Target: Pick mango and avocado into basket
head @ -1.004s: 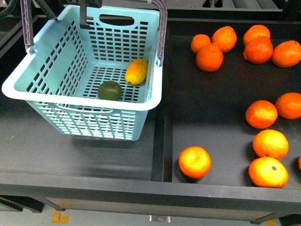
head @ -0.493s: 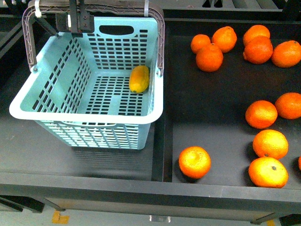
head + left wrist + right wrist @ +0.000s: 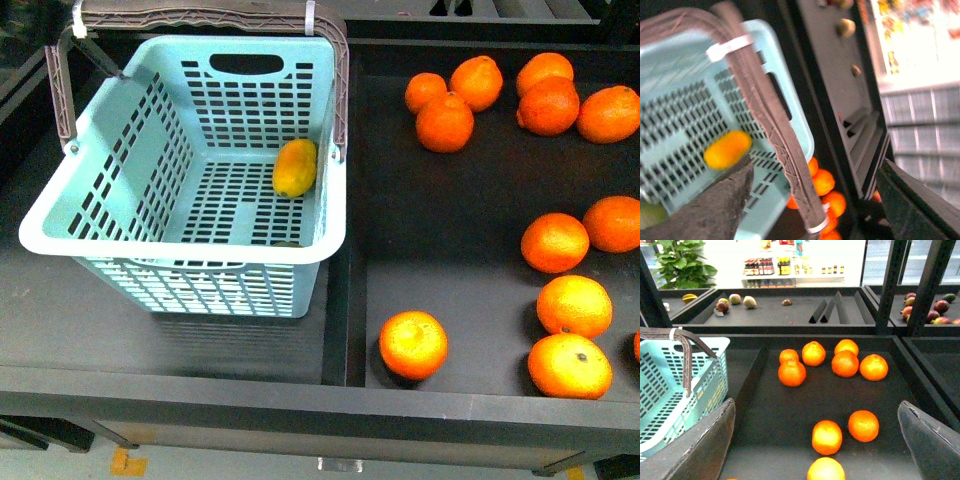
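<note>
Teal basket point(image 3: 60, 215) near wall hides most avocado point(image 3: 649, 216).

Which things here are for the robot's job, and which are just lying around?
For the job: mango, avocado, both inside the basket.
Just lying about: oranges on the black shelf.

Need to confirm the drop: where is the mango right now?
In the front view the mango lies on the floor of the basket, against its right wall near the far corner, just inside the right handle.
</note>
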You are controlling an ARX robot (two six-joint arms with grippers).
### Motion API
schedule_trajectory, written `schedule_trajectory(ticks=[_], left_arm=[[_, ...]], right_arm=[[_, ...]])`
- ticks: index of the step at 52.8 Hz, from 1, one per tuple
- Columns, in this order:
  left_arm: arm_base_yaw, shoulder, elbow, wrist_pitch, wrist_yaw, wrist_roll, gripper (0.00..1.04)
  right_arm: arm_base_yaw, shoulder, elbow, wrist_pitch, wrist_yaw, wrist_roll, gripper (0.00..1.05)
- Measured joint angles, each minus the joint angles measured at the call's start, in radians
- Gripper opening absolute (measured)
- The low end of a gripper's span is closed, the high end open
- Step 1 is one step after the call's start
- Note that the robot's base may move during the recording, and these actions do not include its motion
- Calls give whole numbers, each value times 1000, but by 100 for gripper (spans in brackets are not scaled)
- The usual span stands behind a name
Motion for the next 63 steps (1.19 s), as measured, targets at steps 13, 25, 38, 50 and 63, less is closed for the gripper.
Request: schedule_trajectory(ticks=[13,25,38,50,63], left_arm=[[108,-253,-465,566,92,1021,17],[167,-424,-671,579,150,1104,2],[217,-641,-823,512,201,1111,2],[291,-820,-929,436,275,1115,2],[291,-1110,-959,186,275,1115,2]], right_arm=[[0,0,0,0,-1,0,96],[0,0,0,0,-1,0,96],[0,0,0,0,-1,0,96],[0,0,0,0,-1,0,96],[0,0,0,0,-1,0,96]])
